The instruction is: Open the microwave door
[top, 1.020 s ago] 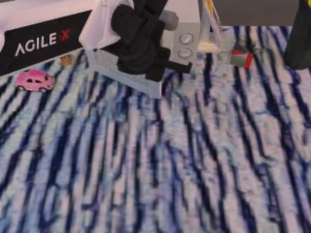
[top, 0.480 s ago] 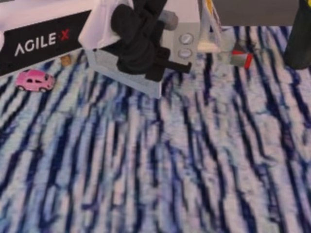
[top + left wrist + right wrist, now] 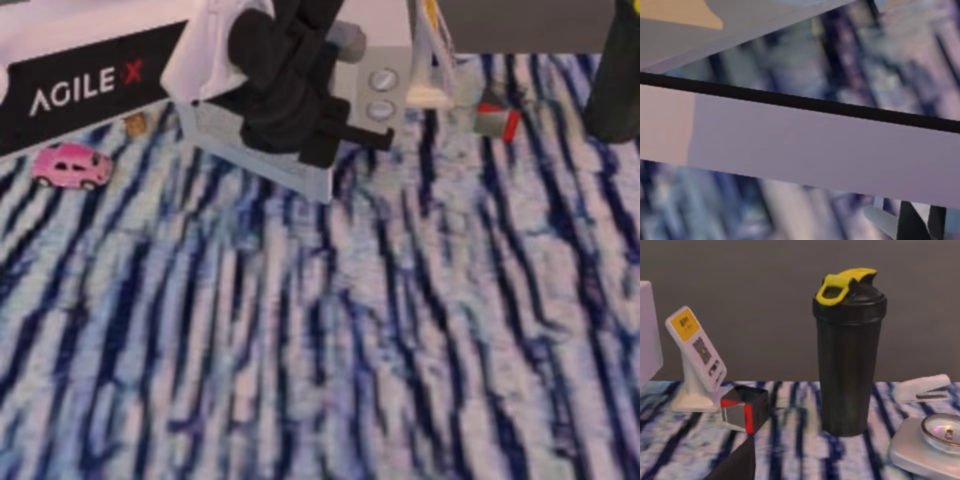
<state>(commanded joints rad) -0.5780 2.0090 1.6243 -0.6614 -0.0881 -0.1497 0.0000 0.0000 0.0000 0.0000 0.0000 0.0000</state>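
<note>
The light grey microwave (image 3: 395, 60) stands at the back middle of the table, its two round silver knobs (image 3: 382, 95) facing the front of the table. The microwave door (image 3: 255, 160) is swung out at an angle from the body, its free end toward the table's middle. My left gripper (image 3: 335, 145), black, sits over the door near that free end. In the left wrist view the door's edge (image 3: 815, 145) fills the frame as a wide grey band. My right arm (image 3: 615, 70) stays parked at the front right.
A pink toy car (image 3: 70, 165) and a small brown item (image 3: 135, 124) lie at the back left. Right of the microwave are a white sign stand (image 3: 695, 355), a red and black box (image 3: 742, 407), a black shaker bottle (image 3: 850, 355), a stapler (image 3: 922, 387) and a scale (image 3: 935, 440).
</note>
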